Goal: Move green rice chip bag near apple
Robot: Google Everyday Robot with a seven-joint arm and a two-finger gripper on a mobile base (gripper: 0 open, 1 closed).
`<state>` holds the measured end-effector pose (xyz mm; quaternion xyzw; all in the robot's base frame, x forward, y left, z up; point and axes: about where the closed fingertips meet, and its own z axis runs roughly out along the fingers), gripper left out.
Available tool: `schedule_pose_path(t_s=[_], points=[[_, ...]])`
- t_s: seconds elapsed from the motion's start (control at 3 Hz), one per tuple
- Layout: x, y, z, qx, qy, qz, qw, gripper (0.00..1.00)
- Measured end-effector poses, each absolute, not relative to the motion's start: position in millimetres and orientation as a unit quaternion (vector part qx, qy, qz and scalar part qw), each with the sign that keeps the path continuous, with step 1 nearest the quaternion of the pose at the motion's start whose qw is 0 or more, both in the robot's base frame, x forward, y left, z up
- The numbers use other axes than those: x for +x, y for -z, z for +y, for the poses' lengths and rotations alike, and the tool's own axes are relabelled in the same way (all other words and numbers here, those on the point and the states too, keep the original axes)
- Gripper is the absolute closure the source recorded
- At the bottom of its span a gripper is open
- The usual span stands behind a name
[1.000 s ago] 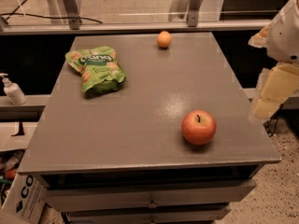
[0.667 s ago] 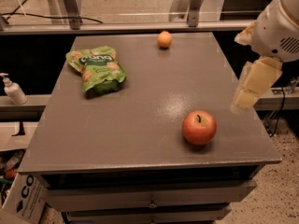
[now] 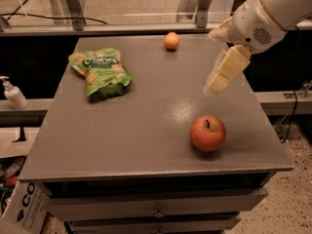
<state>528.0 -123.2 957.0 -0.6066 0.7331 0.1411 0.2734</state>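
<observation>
The crinkly, glossy green rice chip bag (image 3: 101, 73) lies flat at the upper left of the matte grey counter (image 3: 136, 130). The smooth, round apple (image 3: 207, 133) sits at lower right, well apart from it. A blocky cream gripper (image 3: 217, 82) hangs at upper right (open or closed, I cannot tell), its arm cut off by the frame edge.

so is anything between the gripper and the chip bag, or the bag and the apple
Nothing visible. The gripper hangs over the table at right, with bare surface between it and the chip bag at back left, and from bag to apple. The orange sits clear at the back.
</observation>
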Motion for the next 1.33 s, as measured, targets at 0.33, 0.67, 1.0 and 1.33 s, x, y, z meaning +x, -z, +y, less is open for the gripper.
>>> schedule_pose_path(t_s=[0.33, 0.67, 1.0, 1.33], points=[[536, -949, -77, -0.616, -0.202, 0.706, 0.286, 0.0], [536, -949, -77, -0.616, -0.202, 0.706, 0.286, 0.0], [545, -940, -70, -0.614, -0.205, 0.704, 0.293, 0.0], [575, -924, -47, -0.626, -0.196, 0.685, 0.317, 0.0]])
